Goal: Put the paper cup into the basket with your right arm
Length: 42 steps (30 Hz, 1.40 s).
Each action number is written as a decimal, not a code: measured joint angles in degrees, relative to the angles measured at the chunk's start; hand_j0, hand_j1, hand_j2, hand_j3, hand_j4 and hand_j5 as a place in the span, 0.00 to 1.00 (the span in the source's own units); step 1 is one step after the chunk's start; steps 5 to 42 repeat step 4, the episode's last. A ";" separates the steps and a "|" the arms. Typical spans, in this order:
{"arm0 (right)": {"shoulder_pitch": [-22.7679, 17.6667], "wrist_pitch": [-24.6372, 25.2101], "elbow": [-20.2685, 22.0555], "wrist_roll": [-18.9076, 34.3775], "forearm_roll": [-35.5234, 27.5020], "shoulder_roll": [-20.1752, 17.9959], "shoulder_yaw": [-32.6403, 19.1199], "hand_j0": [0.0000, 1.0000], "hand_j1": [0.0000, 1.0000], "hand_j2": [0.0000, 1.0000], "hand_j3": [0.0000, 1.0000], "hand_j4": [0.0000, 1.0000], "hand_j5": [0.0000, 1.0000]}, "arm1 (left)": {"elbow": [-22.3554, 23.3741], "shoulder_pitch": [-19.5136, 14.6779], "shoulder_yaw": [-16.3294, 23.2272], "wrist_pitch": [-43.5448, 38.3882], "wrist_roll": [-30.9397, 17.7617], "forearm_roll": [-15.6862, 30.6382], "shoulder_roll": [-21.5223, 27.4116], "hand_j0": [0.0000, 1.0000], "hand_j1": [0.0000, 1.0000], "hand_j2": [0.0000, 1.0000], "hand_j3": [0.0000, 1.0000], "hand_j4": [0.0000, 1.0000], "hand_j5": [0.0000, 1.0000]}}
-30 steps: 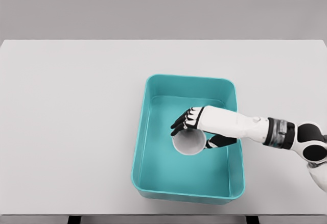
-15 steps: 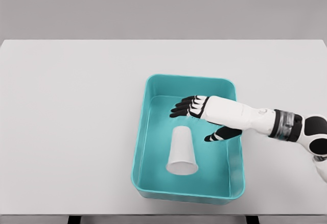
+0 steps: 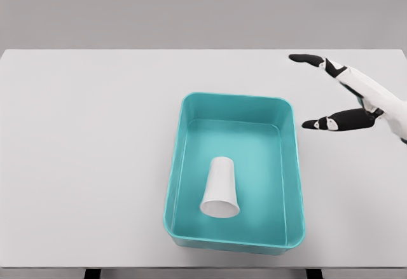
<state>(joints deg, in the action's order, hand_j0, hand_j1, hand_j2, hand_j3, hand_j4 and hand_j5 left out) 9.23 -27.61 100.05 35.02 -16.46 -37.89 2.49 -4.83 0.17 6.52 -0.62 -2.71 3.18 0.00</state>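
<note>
Right hand sits at the far right edge, above the white table, fingers spread wide and thumb apart, holding nothing; it is clear of the basket, beyond its right wall. Scanning left to right otherwise: bare table surface on the left, then the teal basket near the middle, rectangular, with rounded corners. Paper cup lies on its side on the basket floor, left of centre, wider mouth facing the near wall, narrow base pointing away. Cup touches only the floor, apart from all walls. Left arm not visible.
</note>
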 measured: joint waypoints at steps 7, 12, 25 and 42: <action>-1.32 0.57 -0.41 0.00 -0.46 0.29 -0.41 1.00 1.00 1.00 1.00 1.00 1.00 | 0.00 -0.09 0.03 0.00 0.00 -0.01 0.00 1.00 1.00 1.00 1.00 1.00 1.00; -1.32 0.57 -0.41 0.00 -0.46 0.29 -0.41 1.00 1.00 1.00 1.00 1.00 1.00 | 0.00 -0.09 0.03 0.00 0.00 -0.01 0.00 1.00 1.00 1.00 1.00 1.00 1.00; -1.32 0.57 -0.41 0.00 -0.46 0.29 -0.41 1.00 1.00 1.00 1.00 1.00 1.00 | 0.00 -0.09 0.03 0.00 0.00 -0.01 0.00 1.00 1.00 1.00 1.00 1.00 1.00; -1.32 0.57 -0.41 0.00 -0.46 0.29 -0.41 1.00 1.00 1.00 1.00 1.00 1.00 | 0.00 -0.09 0.03 0.00 0.00 -0.01 0.00 1.00 1.00 1.00 1.00 1.00 1.00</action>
